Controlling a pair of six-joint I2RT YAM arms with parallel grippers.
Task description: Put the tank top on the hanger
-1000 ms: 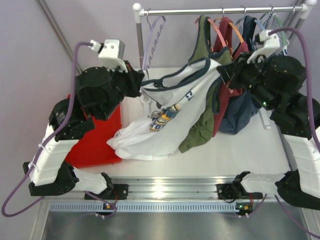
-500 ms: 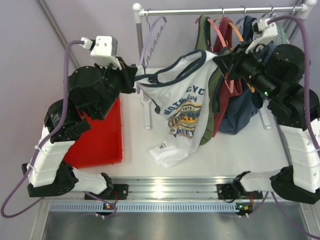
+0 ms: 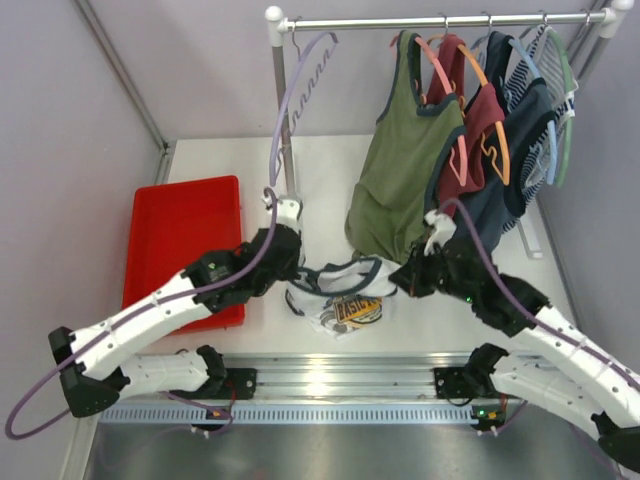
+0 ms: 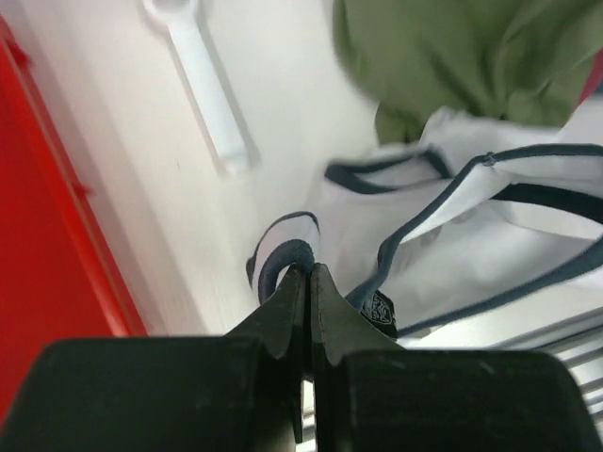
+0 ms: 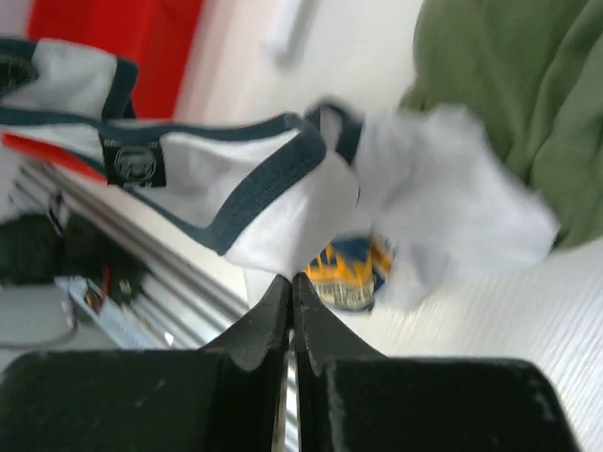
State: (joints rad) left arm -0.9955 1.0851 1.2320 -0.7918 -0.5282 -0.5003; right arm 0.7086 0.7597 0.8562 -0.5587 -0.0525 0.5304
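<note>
Both arms reach low and far forward, white forearms nearly level with the bench point(image 3: 300, 170), wrists angled in toward each other near its front edge.

Left tool point(image 3: 287, 268): jaws pressed together, clenched on a small fold of the navy-trimmed edge of the tank top point(image 3: 340, 298). Left wrist view shows the pinch point(image 4: 307, 275) right at the fingertips, with the loop of trim bulging just beyond them.

Right tool point(image 3: 408, 281): also clenched, tips point(image 5: 290, 281) closed on white cloth just beside a navy-bound edge. The label patch shows on the inside of the neckline.

The tank top hangs by its trimmed edge between the two tools, well above the front of the bench, its yellow and navy print facing up. I cannot tell how much of it rests on the surface.

The hanger point(image 3: 296, 60) hangs by its hook at the left end of the rail point(image 3: 440, 20), against the white post point(image 3: 283, 150), well apart from the tank top.

Around: red tray point(image 3: 180, 240) left of the left arm. The olive top point(image 3: 400, 170) hangs just behind the tank top, its hem close above it. The maroon top point(image 3: 485, 115) and darker garments crowd the rail's right end.
</note>
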